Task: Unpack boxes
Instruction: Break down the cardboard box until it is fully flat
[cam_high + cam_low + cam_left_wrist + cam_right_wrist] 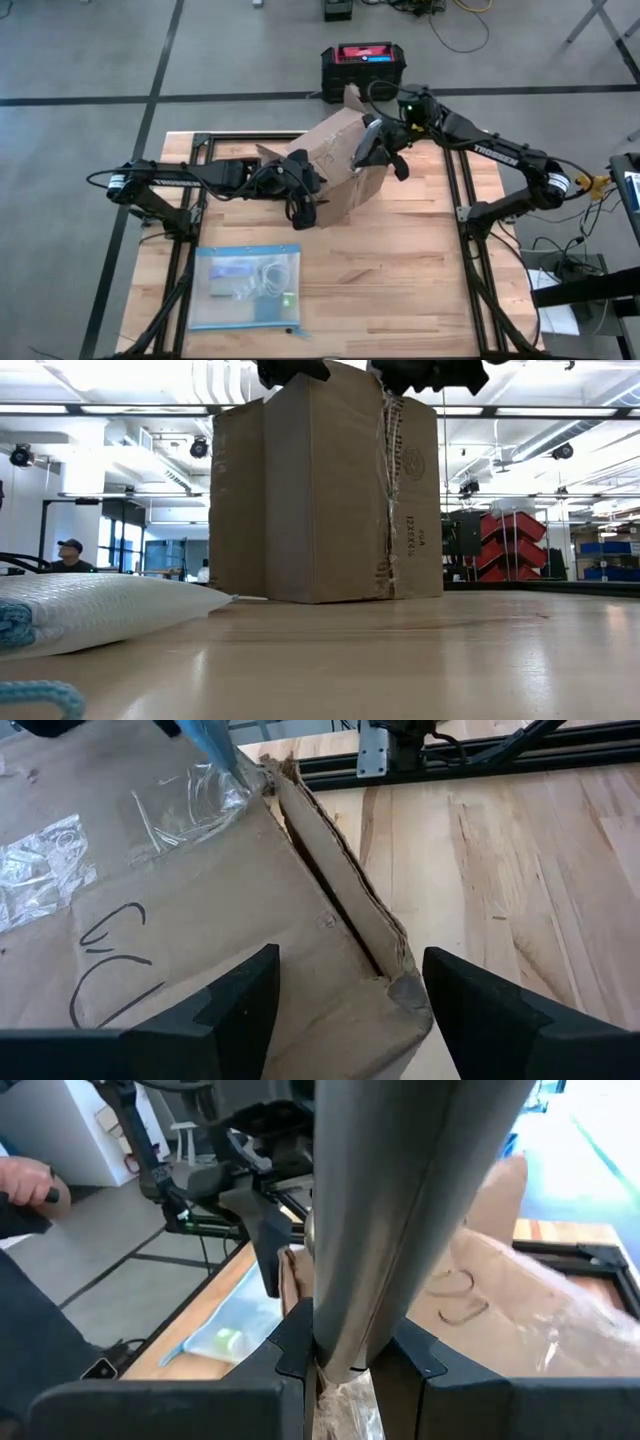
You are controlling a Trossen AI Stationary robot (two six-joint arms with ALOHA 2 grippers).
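The brown cardboard box [335, 165] stands on its base near the middle of the table, with clear tape [60, 870] on its top face. My left gripper [350, 1020] is open at the box's near left upper corner [395, 985], one finger on each side of it; whether they touch the cardboard, I cannot tell. My right gripper [348, 1365] hovers over the far right of the box top, shut on a smooth grey long object [400, 1210]. In the low view the box [330, 490] fills the middle and both grippers sit at its top edge. My right gripper pinches the narrow end [345, 1355] of the grey object between its two fingers. The object reaches away from the fingers, above the box top [500, 1300], lifted clear of the table. What the object is cannot be made out.
A clear blue-edged plastic bag [245, 287] with small items lies flat on the table's near left. A black crate with a red top [363, 68] stands on the floor beyond the far edge. A person's hand [25, 1180] shows off the table. Bare wood lies near and right.
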